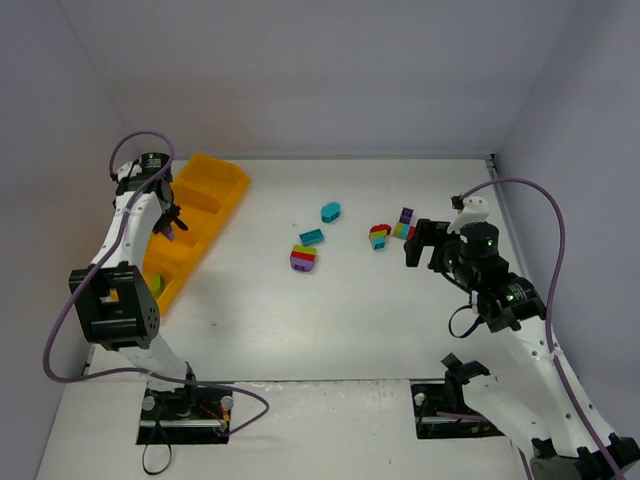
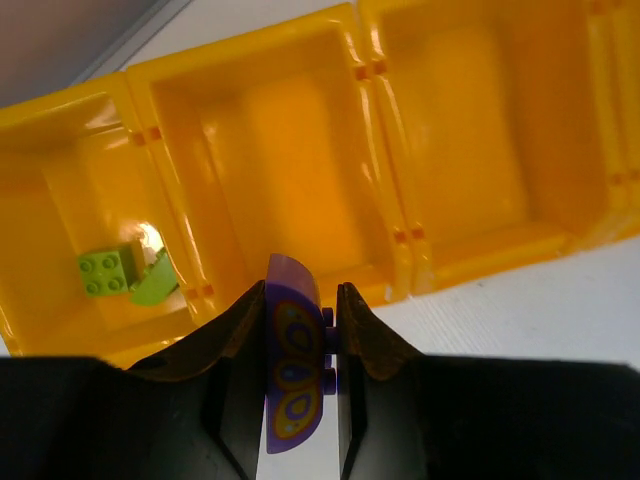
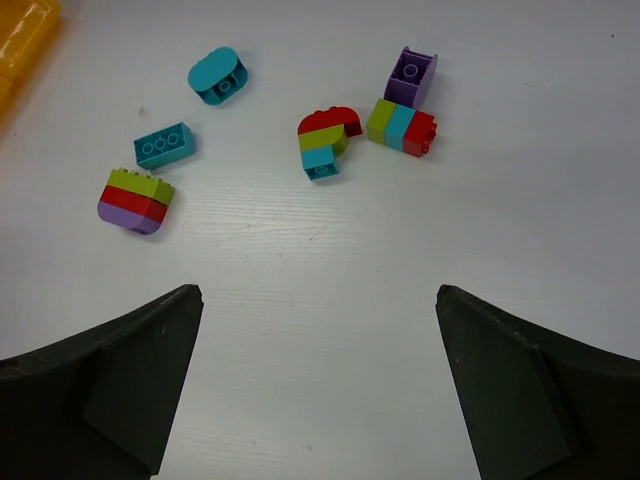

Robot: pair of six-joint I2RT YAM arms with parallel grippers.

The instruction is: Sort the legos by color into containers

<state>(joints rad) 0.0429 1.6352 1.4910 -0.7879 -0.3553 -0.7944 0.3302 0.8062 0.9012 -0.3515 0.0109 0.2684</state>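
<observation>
While our left gripper (image 2: 303, 325) pinches the purple printed brick (image 2: 292, 385) by its studded and curved sides above the orange tray (image 2: 385, 170), we judge it light, rigid, slick; our right gripper (image 3: 318, 300) gapes over loose legos (image 3: 322, 140).

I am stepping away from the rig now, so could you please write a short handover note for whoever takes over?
Left pincer: shut on a purple piece, over the tray's edge.
Right pincer: open, empty, over the table.
Done: lime bricks lie in one compartment.
Left: drop the purple piece; sort two teal bricks, a purple brick and three mixed stacks on the table.
</observation>
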